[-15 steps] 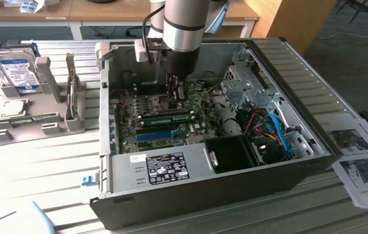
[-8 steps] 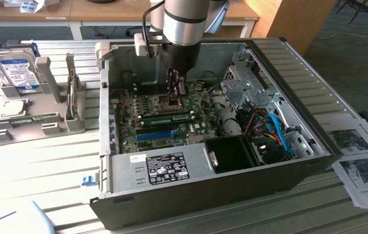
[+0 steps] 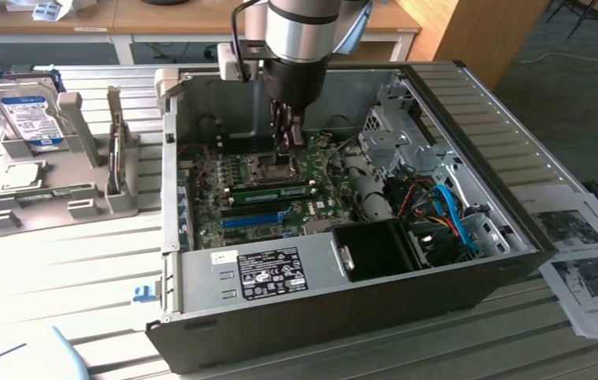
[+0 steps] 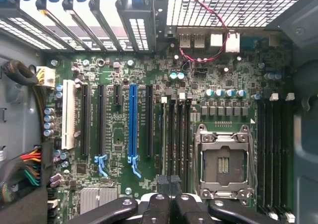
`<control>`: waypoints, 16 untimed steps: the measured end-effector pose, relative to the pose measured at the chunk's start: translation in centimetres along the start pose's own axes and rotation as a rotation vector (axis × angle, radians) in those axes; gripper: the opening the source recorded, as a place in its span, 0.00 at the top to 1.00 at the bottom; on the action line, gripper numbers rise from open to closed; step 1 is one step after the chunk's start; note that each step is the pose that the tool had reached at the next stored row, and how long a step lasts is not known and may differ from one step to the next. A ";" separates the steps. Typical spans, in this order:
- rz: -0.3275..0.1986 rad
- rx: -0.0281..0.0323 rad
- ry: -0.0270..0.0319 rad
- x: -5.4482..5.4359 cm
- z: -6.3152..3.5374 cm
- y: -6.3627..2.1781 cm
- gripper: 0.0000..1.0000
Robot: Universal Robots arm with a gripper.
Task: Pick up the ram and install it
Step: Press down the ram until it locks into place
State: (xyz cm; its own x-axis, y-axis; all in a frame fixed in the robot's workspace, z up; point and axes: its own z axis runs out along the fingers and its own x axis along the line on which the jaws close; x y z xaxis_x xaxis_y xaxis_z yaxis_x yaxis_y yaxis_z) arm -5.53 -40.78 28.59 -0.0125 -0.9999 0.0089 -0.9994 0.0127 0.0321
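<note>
Matt grey metal case (image 3: 310, 305), glossy green circuit board (image 4: 119, 144).

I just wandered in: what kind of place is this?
Probably a lab or workshop for computer assembly: an opened computer case lies on a slatted table, a hard drive stands in a holder, and office desks sit behind.

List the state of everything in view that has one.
Gripper: shut, over the motherboard.
Ram: standing in a slot by the CPU socket.
Computer case: on its side, open.
Blue slot: empty.
Hard drive: upright in its stand.
</note>
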 end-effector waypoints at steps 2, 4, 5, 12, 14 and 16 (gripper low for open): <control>0.000 0.0000 -0.0001 0.0 -0.26 0.01 0.91; 0.000 0.0001 -0.0001 0.0 -0.52 0.02 0.91; 0.000 0.0000 -0.0001 0.0 -0.65 0.02 0.91; 0.000 0.0001 -0.0001 0.0 -1.54 0.05 0.91; 0.000 0.0000 0.0000 0.0 -1.78 0.06 0.91; 0.000 0.0000 0.0000 0.0 -2.00 0.06 0.91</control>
State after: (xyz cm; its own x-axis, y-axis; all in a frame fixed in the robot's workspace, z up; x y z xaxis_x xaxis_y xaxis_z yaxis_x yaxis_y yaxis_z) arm -5.53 -40.78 30.59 -0.0125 -0.9999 0.0089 -0.9994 0.0128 0.0321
